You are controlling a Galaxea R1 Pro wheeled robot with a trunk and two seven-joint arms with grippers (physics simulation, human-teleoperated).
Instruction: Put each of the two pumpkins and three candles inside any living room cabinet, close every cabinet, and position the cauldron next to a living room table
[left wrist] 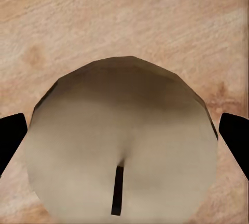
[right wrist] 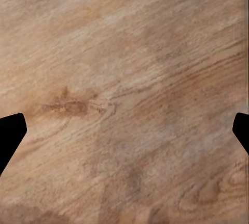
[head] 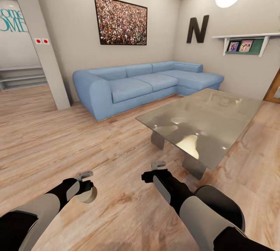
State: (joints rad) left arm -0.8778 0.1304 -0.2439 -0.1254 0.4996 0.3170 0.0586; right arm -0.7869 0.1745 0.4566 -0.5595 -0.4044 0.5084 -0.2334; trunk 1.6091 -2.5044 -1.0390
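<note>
Left gripper (head: pixel 86 189) is closed around one candle (head: pixel 89 194), an off-white thick cylinder, and carries it low above the wooden floor (head: pixel 58 146). In the left wrist view the candle (left wrist: pixel 122 141) sits between the two dark fingertips (left wrist: pixel 10 138), its wick end facing the camera, so the hold looks firm and centred. Probably the arm keeps it near the body so the load is stable while the base drives.

Right gripper (head: pixel 155 171) holds nothing; in the right wrist view its fingers (right wrist: pixel 10 135) stand wide apart at the two edges, with bare floor (right wrist: pixel 124 99) between them. It seems to be kept free for opening a drawer afterwards.

Ahead are a blue corner sofa (head: pixel 144 82) and a glass coffee table (head: pixel 206 119), near the right arm. No cabinet or pumpkin is in sight, only the black cauldron beside the right arm, so the robot appears to be in transit with the candle, and it must probably turn to find the cabinet. One risk: the right elbow passes close to the table edge.
</note>
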